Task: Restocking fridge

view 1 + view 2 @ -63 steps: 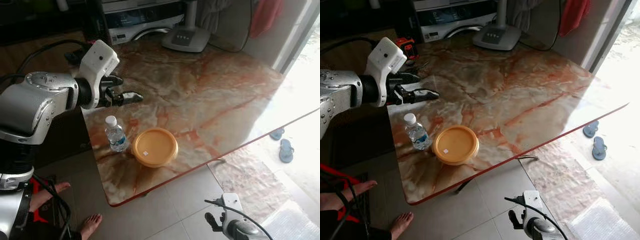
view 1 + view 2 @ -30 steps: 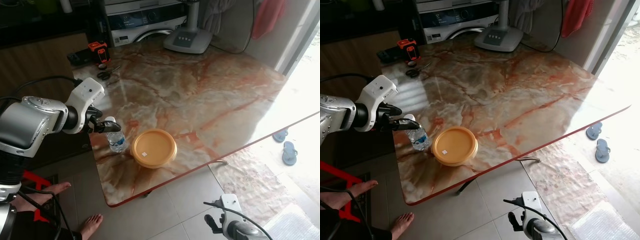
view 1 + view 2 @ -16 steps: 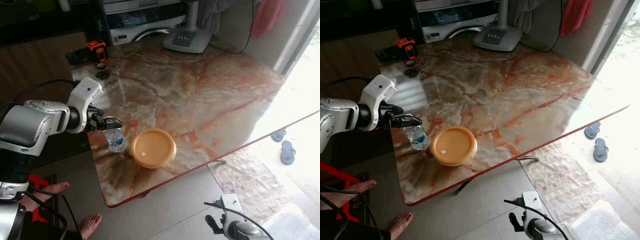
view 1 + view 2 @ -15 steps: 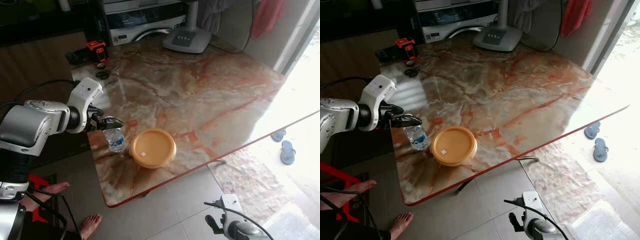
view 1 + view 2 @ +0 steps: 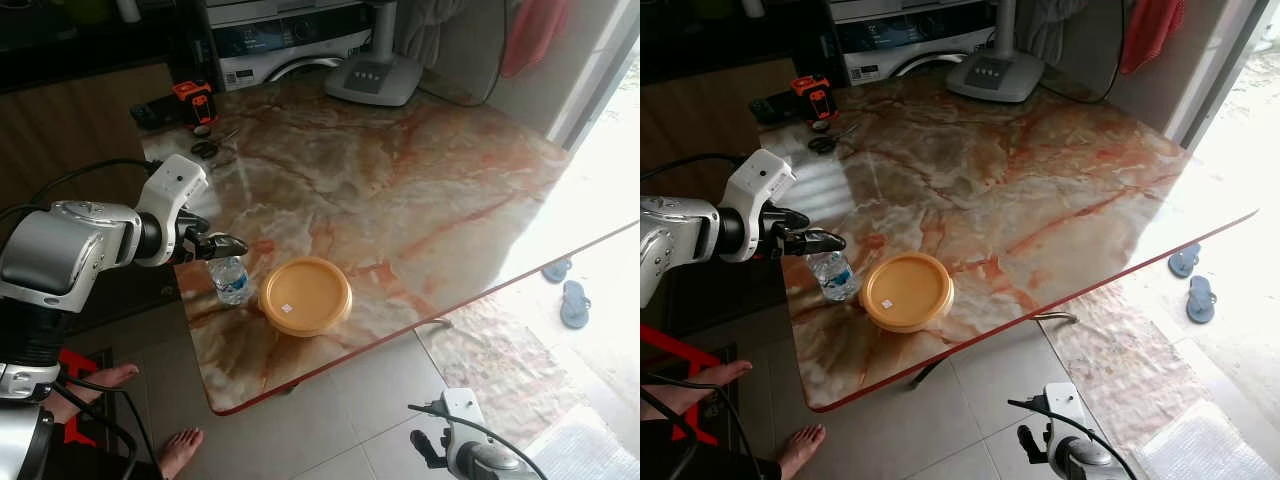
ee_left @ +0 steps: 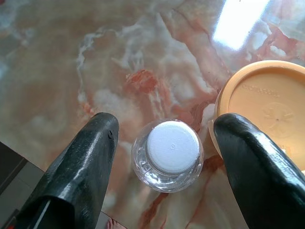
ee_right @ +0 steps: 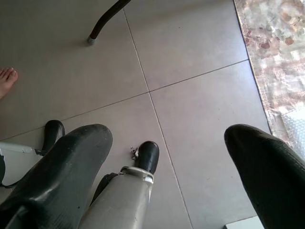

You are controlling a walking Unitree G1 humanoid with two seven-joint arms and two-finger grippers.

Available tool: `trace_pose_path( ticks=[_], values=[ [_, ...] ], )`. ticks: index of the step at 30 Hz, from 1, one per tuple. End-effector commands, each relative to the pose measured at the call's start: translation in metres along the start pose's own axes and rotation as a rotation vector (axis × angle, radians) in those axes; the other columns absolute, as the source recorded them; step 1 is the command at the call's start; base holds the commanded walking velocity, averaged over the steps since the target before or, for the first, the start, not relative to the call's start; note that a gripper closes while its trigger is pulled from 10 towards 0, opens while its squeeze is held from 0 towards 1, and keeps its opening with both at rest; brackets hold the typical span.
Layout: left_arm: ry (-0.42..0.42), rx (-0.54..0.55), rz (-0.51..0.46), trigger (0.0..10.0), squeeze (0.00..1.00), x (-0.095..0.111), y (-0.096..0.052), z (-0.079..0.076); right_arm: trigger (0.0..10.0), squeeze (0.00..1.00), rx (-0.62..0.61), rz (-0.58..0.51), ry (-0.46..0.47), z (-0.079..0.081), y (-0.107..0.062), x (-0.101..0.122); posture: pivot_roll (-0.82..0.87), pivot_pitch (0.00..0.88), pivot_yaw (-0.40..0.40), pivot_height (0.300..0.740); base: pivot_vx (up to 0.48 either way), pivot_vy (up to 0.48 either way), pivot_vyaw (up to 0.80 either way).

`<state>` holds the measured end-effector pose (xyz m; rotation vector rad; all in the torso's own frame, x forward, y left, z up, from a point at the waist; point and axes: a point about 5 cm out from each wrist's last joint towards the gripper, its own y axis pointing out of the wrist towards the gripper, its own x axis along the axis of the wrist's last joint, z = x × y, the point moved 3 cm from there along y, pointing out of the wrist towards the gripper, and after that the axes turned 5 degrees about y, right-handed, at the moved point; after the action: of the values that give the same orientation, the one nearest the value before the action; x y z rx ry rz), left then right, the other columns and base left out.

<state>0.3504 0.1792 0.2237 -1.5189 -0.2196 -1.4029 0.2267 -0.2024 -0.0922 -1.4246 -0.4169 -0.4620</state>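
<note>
Hanging low beside the robot's legs, the right gripper [image 7: 162,157] idles over grey floor tiles with its fingers spread wide and nothing between them, which suggests it has no part in this step. A person's bare foot [image 5: 182,449] rests on the tiles below the near table corner.

On the marbled orange-and-cream table [image 5: 400,190], the small clear plastic water bottle with a white cap [image 6: 167,155] stands upright near that corner, just beside the round yellow lidded container [image 5: 304,295]; whether they touch I cannot tell. The left gripper [image 5: 225,245] hovers directly above the bottle, its fingers [image 6: 81,167] apart and straddling the cap without contact. That centring looks deliberate, to my eye a line-up for coming down and grasping the bottle for the fridge.

Farther from the bottle, scissors [image 5: 207,150] and an orange-and-black tool [image 5: 191,98] lie at the far table edge, and a grey fan base [image 5: 378,75] stands beyond.
</note>
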Motion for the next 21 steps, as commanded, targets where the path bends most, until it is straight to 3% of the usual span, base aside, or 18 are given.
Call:
trace_pose_path(
  ticks=[1,7,8,9,10,12,13,14,15,18,19,20,21],
  values=[
    [-0.015,0.023,0.001,10.0,0.0,-0.003,-0.002,0.005,10.0,0.0,0.001,0.009,-0.002,0.0,0.0,-0.002,-0.02,0.069,0.007,0.74,0.0,0.0,0.0],
    [0.004,-0.023,0.024,10.0,0.0,-0.007,0.001,-0.006,10.0,0.0,0.009,0.016,-0.008,0.001,0.0,-0.002,-0.02,0.074,0.01,0.74,0.0,0.0,0.0],
    [0.005,-0.024,0.025,4.7,0.0,-0.007,0.001,-0.006,10.0,0.0,0.01,0.016,-0.008,0.001,0.0,-0.002,-0.01,0.072,0.009,0.74,0.0,0.0,0.0],
    [0.005,-0.025,0.026,4.7,0.0,-0.007,0.001,-0.006,10.0,0.0,0.01,0.016,-0.008,0.001,0.0,-0.002,-0.01,0.072,0.009,0.74,0.0,0.0,0.0],
    [0.006,-0.025,0.025,0.0,0.0,-0.007,0.001,-0.006,10.0,0.0,0.009,0.017,-0.009,0.0,0.0,-0.002,-0.01,0.072,0.009,0.74,0.0,0.0,0.0],
    [0.01,-0.026,0.026,0.0,0.0,-0.007,0.001,-0.006,10.0,0.0,0.009,0.017,-0.01,0.001,0.0,-0.002,-0.01,0.074,0.009,0.74,0.0,0.0,0.0],
    [0.011,-0.021,0.026,3.3,0.0,-0.007,0.001,-0.006,10.0,0.0,0.009,0.018,-0.009,0.001,0.0,-0.002,-0.01,0.074,0.009,0.74,0.0,0.0,0.0],
    [0.014,-0.017,0.029,8.0,0.0,-0.008,0.001,-0.005,10.0,0.0,0.01,0.018,-0.01,0.001,0.0,-0.002,-0.01,0.074,0.009,0.74,0.0,0.0,0.0],
    [0.014,-0.017,0.029,9.5,0.0,-0.008,0.001,-0.005,10.0,0.0,0.01,0.018,-0.01,0.001,0.0,-0.002,-0.01,0.074,0.009,0.74,0.0,0.0,0.0],
    [0.015,-0.019,0.029,8.9,0.0,-0.008,0.001,-0.005,10.0,0.0,0.011,0.018,-0.01,0.001,0.0,-0.002,-0.01,0.074,0.009,0.74,0.0,0.0,0.0],
    [0.015,-0.018,0.03,6.7,0.0,-0.008,0.001,-0.005,10.0,0.0,0.011,0.018,-0.01,0.001,0.0,-0.002,-0.01,0.074,0.009,0.74,0.0,0.0,0.0],
    [0.016,-0.017,0.031,5.3,0.0,-0.008,0.001,-0.005,10.0,0.0,0.011,0.019,-0.01,0.001,0.0,-0.002,-0.01,0.074,0.01,0.74,0.0,0.0,0.0],
    [0.016,-0.017,0.031,5.3,0.0,-0.008,0.001,-0.005,10.0,0.0,0.011,0.019,-0.01,0.001,0.0,-0.002,-0.01,0.074,0.01,0.74,0.0,0.0,0.0]
  ],
)
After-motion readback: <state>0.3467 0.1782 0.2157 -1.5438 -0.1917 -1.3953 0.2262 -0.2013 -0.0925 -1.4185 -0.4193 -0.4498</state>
